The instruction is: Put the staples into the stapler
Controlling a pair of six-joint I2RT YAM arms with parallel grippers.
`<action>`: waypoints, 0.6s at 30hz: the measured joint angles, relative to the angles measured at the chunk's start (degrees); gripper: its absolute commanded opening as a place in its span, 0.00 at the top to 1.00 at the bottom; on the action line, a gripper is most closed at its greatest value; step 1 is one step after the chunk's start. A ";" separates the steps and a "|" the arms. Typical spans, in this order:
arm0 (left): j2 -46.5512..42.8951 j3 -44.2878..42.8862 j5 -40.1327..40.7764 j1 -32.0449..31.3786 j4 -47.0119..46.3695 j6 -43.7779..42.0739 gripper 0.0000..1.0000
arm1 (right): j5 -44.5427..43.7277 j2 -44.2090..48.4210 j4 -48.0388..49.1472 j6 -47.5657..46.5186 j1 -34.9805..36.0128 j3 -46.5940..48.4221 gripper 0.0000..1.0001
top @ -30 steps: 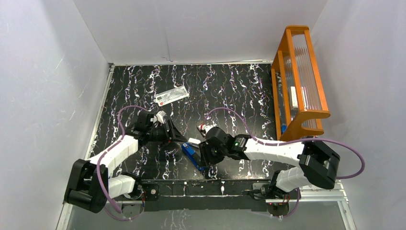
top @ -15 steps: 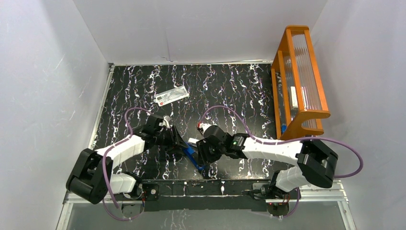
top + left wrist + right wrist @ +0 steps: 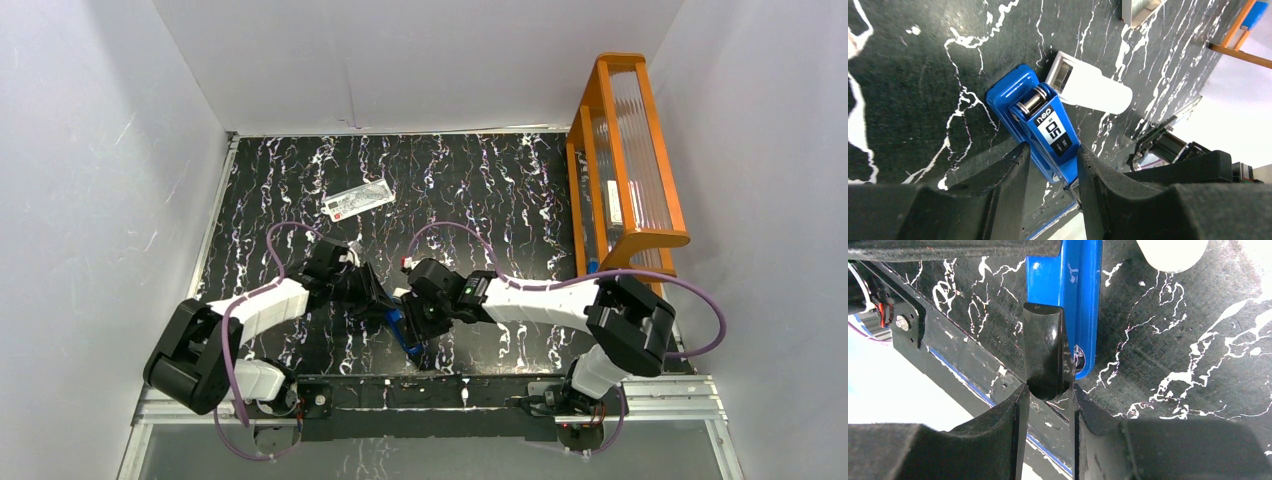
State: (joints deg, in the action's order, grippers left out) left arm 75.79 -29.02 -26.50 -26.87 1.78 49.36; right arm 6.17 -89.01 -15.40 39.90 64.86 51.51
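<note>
The small blue stapler [image 3: 401, 329] lies near the table's front edge between both arms. In the left wrist view the stapler [image 3: 1048, 127] shows its label and silver hinge pin. My left gripper [image 3: 1052, 147] straddles its near end, both fingers against its sides. My right gripper [image 3: 1047, 387] is shut on the glossy black upper arm of the stapler, above its blue base [image 3: 1073, 285]. A white plastic piece with a rounded end lies right beside the stapler. A box piece [image 3: 1139, 7] lies farther off. No loose staple strip shows.
A flat clear packet with a white-and-red label [image 3: 358, 200] lies at the back left. An orange wooden rack [image 3: 625, 160] stands along the right edge. The metal base rail [image 3: 430, 395] runs just in front of the stapler.
My left arm has come down to the stapler, and its fingers now sit round it. My right gripper has shifted a little left with the stapler.
</note>
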 measured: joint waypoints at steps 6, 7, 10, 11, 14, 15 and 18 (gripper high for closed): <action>-0.02 -4.02 5.42 -0.11 5.35 -2.58 0.59 | 1.75 -1.75 -1.33 0.83 -1.53 1.92 0.69; -0.09 -5.09 6.84 -0.11 6.95 -3.19 0.57 | 1.95 -2.23 -1.60 0.87 -1.88 2.49 0.66; -0.92 -8.35 9.84 -0.11 11.43 -4.96 0.40 | 1.11 -2.97 -3.23 0.48 -2.58 4.59 0.43; -1.60 -9.81 10.88 -0.11 13.09 -5.79 0.35 | 0.13 -2.82 -3.85 0.13 -2.73 5.14 0.39; -4.85 -14.29 14.21 -0.15 17.25 -8.15 0.26 | -3.69 -0.39 -4.94 -1.66 -3.17 5.62 0.33; -6.51 -15.80 15.65 -0.15 18.56 -9.01 0.22 | -5.05 0.87 -5.66 -2.36 -3.48 6.01 0.31; -11.67 -19.71 19.54 -0.13 22.36 -11.98 0.09 | -9.31 4.39 -8.48 -3.74 -4.28 9.29 0.26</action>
State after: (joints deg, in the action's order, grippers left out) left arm 64.12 -48.73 -6.96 -27.00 24.14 37.39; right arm -3.14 -84.62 -23.88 36.16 60.58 60.80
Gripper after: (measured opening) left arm 0.823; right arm 0.702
